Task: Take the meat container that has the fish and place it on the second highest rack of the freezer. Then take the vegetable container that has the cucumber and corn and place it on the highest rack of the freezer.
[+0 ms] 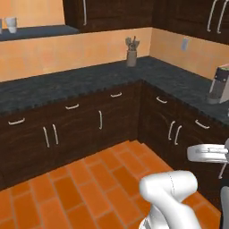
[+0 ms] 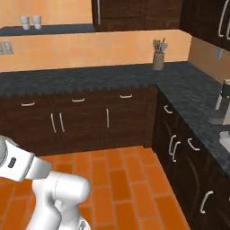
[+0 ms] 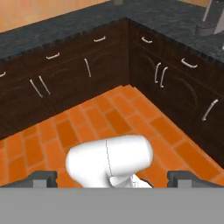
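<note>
My gripper (image 3: 113, 179) is open. Its two dark fingertips (image 3: 43, 178) stand far apart at the bottom of the hand view, with nothing between them. It looks down at the orange tiled floor (image 3: 109, 118) in the inner corner of the dark cabinets. The meat container, the fish, the vegetable container, the cucumber, the corn and the freezer with its racks are all out of view.
An L-shaped dark stone counter (image 1: 89, 80) runs over dark wood cabinets (image 1: 71, 129) with white handles. A utensil holder (image 1: 131, 56) stands in the corner. A coffee machine (image 1: 219, 85) is on the right run, and cups (image 2: 30, 21) sit on a wall shelf. Open floor (image 2: 117, 179) lies ahead.
</note>
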Robot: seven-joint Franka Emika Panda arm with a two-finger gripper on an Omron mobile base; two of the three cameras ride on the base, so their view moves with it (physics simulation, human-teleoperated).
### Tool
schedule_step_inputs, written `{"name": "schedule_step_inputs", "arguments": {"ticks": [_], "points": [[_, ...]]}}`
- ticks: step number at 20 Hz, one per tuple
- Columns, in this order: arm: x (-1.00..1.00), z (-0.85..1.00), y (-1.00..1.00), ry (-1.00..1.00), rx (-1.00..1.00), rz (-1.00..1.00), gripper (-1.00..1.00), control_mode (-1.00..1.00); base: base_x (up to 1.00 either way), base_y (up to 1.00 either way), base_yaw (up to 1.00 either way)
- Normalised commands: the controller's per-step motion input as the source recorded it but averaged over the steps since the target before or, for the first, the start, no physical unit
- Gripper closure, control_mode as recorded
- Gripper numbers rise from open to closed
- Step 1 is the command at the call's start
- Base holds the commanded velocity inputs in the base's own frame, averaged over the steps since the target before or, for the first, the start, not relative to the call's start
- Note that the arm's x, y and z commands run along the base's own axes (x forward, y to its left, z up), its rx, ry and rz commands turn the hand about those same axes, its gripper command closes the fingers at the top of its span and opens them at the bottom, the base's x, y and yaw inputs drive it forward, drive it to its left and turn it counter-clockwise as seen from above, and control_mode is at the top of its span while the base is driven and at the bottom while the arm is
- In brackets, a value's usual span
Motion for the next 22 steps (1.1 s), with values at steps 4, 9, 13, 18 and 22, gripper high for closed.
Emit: {"name": "schedule_step_inputs", "arguments": {"ticks": [4, 9, 13, 18, 22], "points": [[0.00, 0.00, 0.00, 0.00, 0.00, 0.00, -1.00, 1.00, 0.86, 0.27, -0.70], [0.00, 0.00, 0.00, 0.00, 0.00, 0.00, -1.00, 1.00, 0.66, 0.41, -0.79], [0.00, 0.00, 0.00, 0.00, 0.00, 0.00, -1.00, 1.00, 0.48, 0.43, -0.85], [0.00, 0.00, 0.00, 0.00, 0.00, 0.00, -1.00, 1.00, 0.56, 0.38, -0.82], [0.00, 0.00, 0.00, 0.00, 0.00, 0.00, -1.00, 1.00, 0.62, 0.35, -0.77]]}}
